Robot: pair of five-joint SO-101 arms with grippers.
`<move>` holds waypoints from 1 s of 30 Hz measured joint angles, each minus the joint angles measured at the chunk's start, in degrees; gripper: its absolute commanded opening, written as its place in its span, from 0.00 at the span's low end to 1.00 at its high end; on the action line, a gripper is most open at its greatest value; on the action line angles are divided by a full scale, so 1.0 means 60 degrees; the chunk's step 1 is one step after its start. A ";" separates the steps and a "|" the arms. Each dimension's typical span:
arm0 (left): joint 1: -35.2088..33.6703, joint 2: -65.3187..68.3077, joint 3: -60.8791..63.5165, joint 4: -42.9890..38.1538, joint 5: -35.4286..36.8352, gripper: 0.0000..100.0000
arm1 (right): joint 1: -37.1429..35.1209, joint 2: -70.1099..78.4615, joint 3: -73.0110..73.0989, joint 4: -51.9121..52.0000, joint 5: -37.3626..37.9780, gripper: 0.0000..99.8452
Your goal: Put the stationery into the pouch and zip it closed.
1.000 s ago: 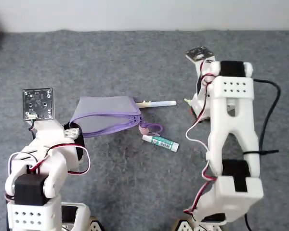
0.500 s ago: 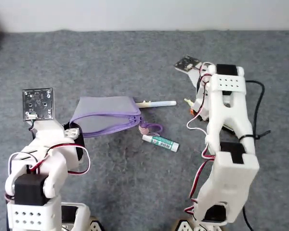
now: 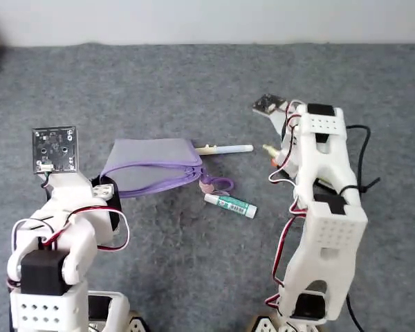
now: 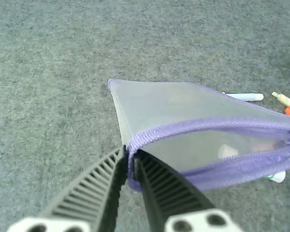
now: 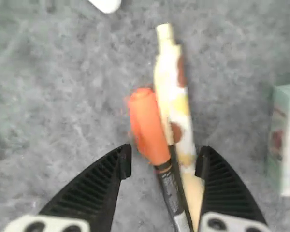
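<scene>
Pouch (image 4: pixel 183 121) corner pinched between left fingers (image 4: pixel 102 186)

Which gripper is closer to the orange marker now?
Right. The right gripper is open, with the orange marker between its fingers. The left gripper is across the table from it, shut on the corner of the pouch.

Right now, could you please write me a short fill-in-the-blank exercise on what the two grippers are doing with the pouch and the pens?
The left gripper is ____ on the zipper end of the purple pouch.
The right gripper is ____, with a marker and a patterned pen lying between its fingers.
The marker's cap is coloured ____.
Missing words: shut; open; orange.
</scene>
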 measured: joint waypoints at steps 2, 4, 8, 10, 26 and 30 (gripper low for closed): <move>0.0000 0.0000 0.0000 0.0000 0.0000 0.01 | 0.0000 0.0059 -0.0029 0.0000 -0.0015 0.11; 0.0000 0.0000 0.0000 0.0000 0.0000 0.01 | 0.0015 0.0059 -0.0059 -0.0015 0.0000 0.06; 0.0000 0.0000 0.0000 0.0000 0.0000 0.01 | 0.0015 0.0059 -0.0308 0.0015 0.0015 0.04; 0.0000 0.0000 0.0000 0.0000 0.0000 0.01 | 0.0015 0.0059 -0.0440 0.0029 0.0015 0.04; 0.0000 0.0000 0.0000 0.0000 0.0000 0.01 | 0.0000 0.0073 -0.4029 0.3941 -0.0205 0.01; 0.0000 0.0000 0.0000 0.0000 0.0000 0.01 | 0.0015 -0.0396 -0.4073 0.3956 -0.0454 0.01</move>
